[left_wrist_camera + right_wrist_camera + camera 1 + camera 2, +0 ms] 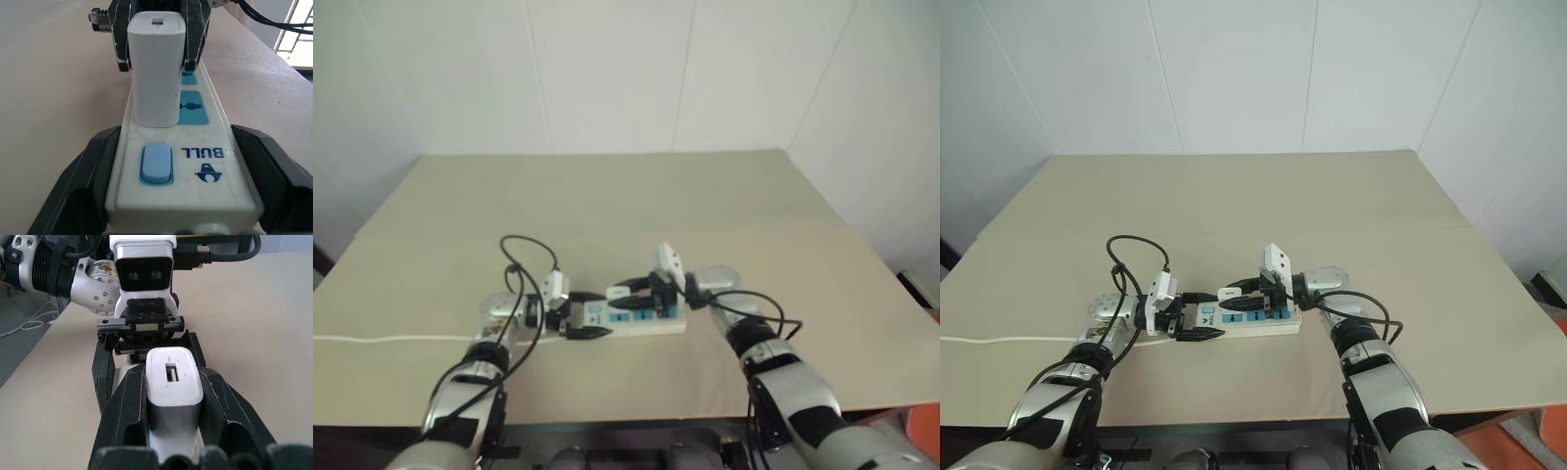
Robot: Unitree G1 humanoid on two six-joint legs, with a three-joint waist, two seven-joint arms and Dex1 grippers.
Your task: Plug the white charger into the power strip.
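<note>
My right gripper [157, 36] pinches the white charger [155, 68] by its smooth sides; light, rigid, likely slippery. My left gripper [168, 183] clamps the stiff power strip [195, 171].

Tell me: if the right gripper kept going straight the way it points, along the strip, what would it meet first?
Most likely the left gripper, clamped on the power strip's switch end facing the right gripper, which holds the white charger.

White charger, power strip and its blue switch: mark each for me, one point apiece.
white charger [155, 73], left wrist view, on its front face.
power strip [215, 186], left wrist view, on its white top beside the logo.
blue switch [156, 163], left wrist view, on the rocker's middle.
</note>
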